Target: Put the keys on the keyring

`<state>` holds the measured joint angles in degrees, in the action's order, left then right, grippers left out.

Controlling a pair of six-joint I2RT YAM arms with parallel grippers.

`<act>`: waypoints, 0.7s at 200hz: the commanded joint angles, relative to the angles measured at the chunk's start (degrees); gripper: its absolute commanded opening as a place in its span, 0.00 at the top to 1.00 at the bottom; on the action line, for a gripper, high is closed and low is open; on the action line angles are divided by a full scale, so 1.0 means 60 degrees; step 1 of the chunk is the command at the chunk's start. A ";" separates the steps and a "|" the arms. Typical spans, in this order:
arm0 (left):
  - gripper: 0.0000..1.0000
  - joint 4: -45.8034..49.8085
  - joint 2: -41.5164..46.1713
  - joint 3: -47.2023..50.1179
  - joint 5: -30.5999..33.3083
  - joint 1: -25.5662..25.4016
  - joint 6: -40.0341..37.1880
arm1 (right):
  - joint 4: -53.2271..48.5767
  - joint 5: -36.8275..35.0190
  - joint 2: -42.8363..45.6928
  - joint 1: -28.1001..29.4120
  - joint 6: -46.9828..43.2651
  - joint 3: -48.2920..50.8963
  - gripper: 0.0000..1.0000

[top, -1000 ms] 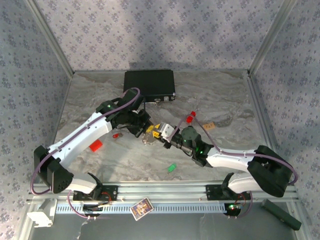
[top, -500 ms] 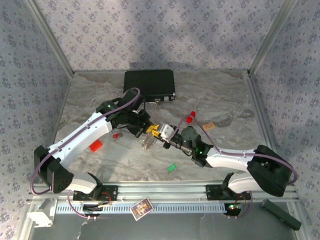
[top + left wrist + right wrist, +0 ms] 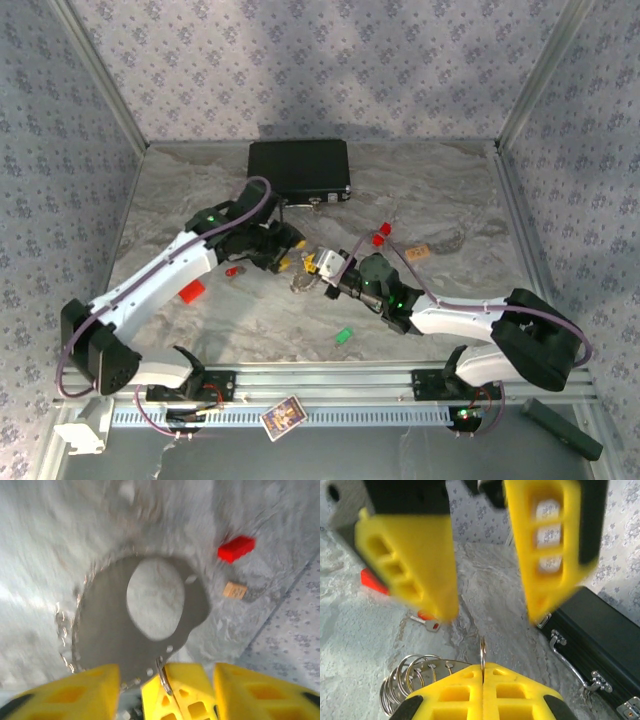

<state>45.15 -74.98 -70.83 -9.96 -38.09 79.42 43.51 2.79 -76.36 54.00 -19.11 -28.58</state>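
Two arms meet at the middle of the marble-patterned bench. The right gripper has its jaws pressed together on a thin wire loop of the keyring, a pale metal plate with a round hole, a beaded edge and a stack of silvery rings on one side. The keyring is held well above the bench between the two wrists.

The left gripper faces it with jaws spread, its yellow fingers standing either side of the pinched loop and apart from it, gripping nothing.

The keys lie loose on the bench, apart from the ring. A red block lies beyond it, near a small tan block. A small red key lies beside the left arm, near a red block. A green block lies nearer the arm bases. A black case sits at the far edge.
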 commanded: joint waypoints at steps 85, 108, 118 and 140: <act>0.39 -0.5768 0.2973 0.4175 0.1326 0.0772 -1.4876 | -0.4184 0.3197 0.0742 -0.1200 -0.0512 -0.1812 1.00; 0.38 -0.6255 0.3281 0.4772 -0.0063 0.0767 -1.6434 | -0.5215 0.3738 0.0802 -0.1331 -0.1057 -0.2237 1.00; 0.40 -0.6369 0.3439 0.5012 -0.0724 0.0771 -1.7001 | -0.5620 0.3900 0.0826 -0.1387 -0.1235 -0.2413 1.00; 0.41 -0.6327 0.3799 0.5420 -0.1889 0.0792 -1.8017 | -0.6416 0.4093 0.0838 -0.1483 -0.1639 -0.2794 1.00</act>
<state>10.98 -55.31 -40.23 -9.80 -33.10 -14.70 12.47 23.03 -72.93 45.84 -24.67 -41.32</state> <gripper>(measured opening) 0.590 0.052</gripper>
